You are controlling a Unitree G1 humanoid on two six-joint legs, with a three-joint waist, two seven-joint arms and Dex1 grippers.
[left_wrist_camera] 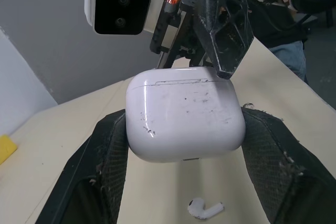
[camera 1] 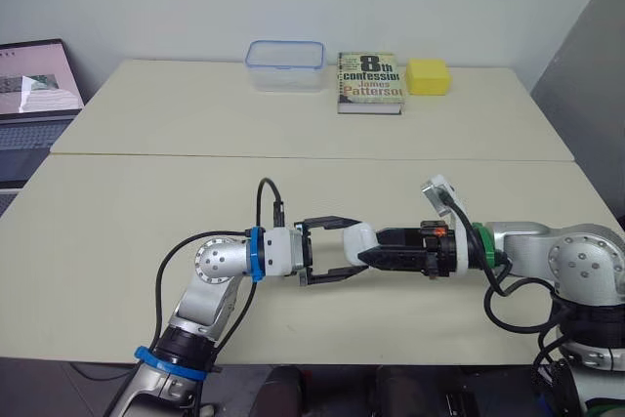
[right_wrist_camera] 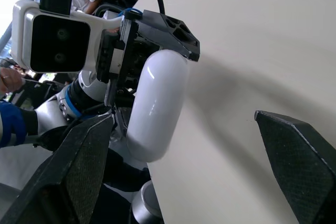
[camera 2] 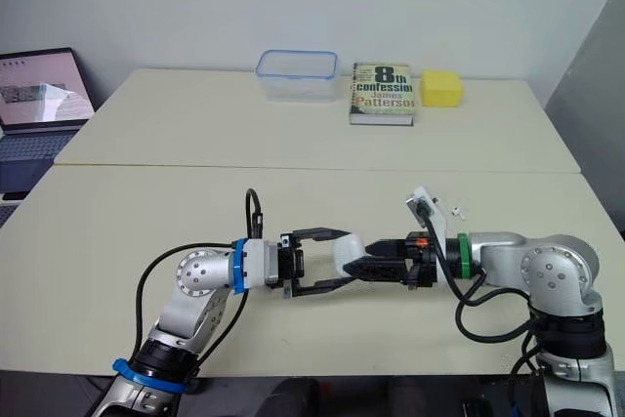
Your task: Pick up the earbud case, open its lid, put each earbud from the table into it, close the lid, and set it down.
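**Case gripped on the left, right gripper at its lid**

The case is clamped between the left gripper's fingers and held clear of the table, with its lid closed. One earbud is seen on the table beneath it. The right gripper's fingers are spread wide, one reaching the case's lid end. Along the far edge a clear box, a book and a yellow sponge are lined up. A laptop is set at far left.

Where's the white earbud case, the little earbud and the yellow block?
earbud case [left_wrist_camera: 186, 116], left wrist view, middle of its front face.
earbud [left_wrist_camera: 202, 209], left wrist view, its rounded white body.
yellow block [camera 1: 428, 76], left eye view, its top face.
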